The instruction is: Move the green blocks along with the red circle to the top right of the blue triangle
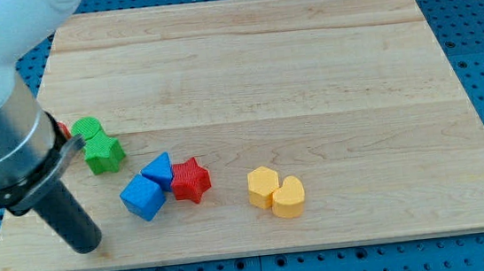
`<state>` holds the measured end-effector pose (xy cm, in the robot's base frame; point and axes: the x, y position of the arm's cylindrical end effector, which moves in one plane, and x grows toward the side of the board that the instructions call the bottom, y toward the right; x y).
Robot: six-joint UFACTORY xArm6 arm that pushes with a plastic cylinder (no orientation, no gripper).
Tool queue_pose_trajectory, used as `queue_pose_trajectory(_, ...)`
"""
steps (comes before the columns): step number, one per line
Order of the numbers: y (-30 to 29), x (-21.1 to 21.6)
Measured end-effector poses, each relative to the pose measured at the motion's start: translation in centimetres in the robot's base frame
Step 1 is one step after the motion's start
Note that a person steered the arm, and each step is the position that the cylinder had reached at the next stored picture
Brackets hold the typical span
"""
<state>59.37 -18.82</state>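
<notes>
Tool: no jaws to spread or press together, only a dark rod; my tip (86,247) rests on the bench (307,76) near its bottom-left corner, touching no block.
Yellow pair: yellow hexagon (262,186) and yellow heart (288,197) touch, right of the cluster, out of the way.
Blue cube (143,197): touches the blue triangle (159,171), which touches the red star (190,180).
Green star (103,153): against the green circle (87,129), up-left of the triangle.
Red circle (63,130): a sliver shows behind the arm, by the left edge.
Judgement: the tip sits left-below the group.
Room: open wood above and right of the triangle; left edge is tight.
</notes>
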Motion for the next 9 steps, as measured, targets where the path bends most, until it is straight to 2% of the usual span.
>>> queue_pose_trajectory(1,-1.1,0.0)
queue_pose_trajectory(5,-0.6,-9.2)
queue_pose_trajectory(7,2.9,-11.1)
queue_pose_trajectory(8,2.7,-13.0)
queue_pose_trajectory(9,2.8,-11.7)
